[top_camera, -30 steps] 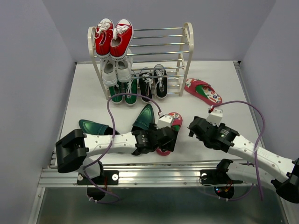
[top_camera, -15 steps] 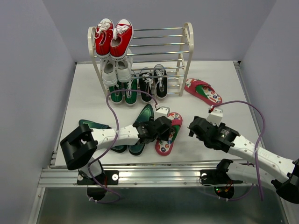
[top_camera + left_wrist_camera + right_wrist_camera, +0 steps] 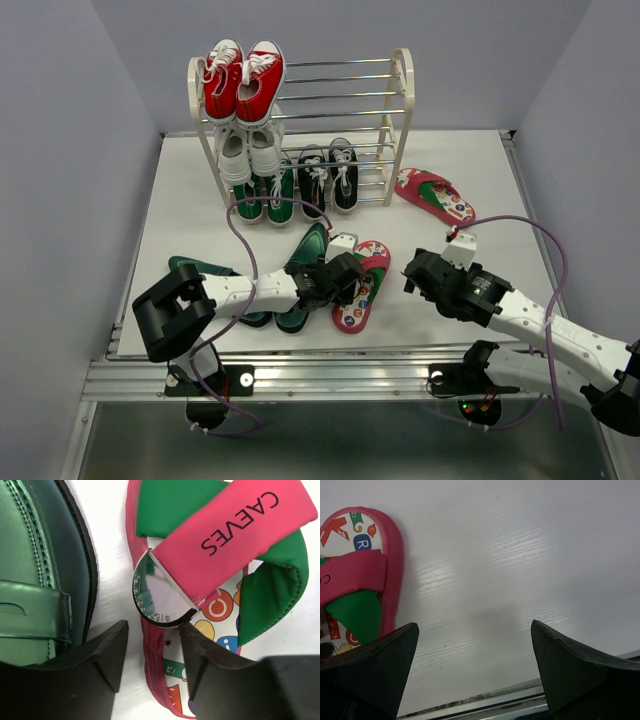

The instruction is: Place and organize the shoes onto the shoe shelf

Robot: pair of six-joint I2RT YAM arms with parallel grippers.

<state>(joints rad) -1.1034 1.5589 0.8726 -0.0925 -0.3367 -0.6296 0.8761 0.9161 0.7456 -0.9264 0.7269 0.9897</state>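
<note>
Desk (image 3: 190, 200): it carries the shelf at its far side and four loose shoes nearer the arms. We judge those four are what remains to put away.
Shelf (image 3: 404, 90): it stands upright with its open face towards the arms, so shoes can go in from the front. Rods on the right of the upper levels look free.
Shelf, top level: the red sneakers (image 3: 243, 80) sit paired at the left end.
Shelf, next level down: the white sneakers (image 3: 250, 150) are directly under the red ones.
Shelf, lowest level: a green pair (image 3: 265, 200) sits at the left with the black sneakers (image 3: 330, 178) just beside it. The green pair is in shadow, but their white laces show them to be sneakers.
Left hand (image 3: 152, 630): it is low over the desk with its jaws half spread. One jaw is in the gap beside a loafer and the other is over the printed footbed, so they straddle the near flip-flop's rim. It is not yet pinching, and is likely set to lift the shoe by that edge.
Right hand (image 3: 474, 630): its jaws are wide apart and hold nothing. It hangs above bare desk, out of the left arm's way.
Loose loafers (image 3: 308, 250): one lies just left of the near flip-flop. The other is further left, partly under the left arm.
Near flip-flop (image 3: 220, 525): it lies flat on the desk, strap up.
Far flip-flop (image 3: 435, 195): it lies right of the shelf's foot, well apart from its mate.
</note>
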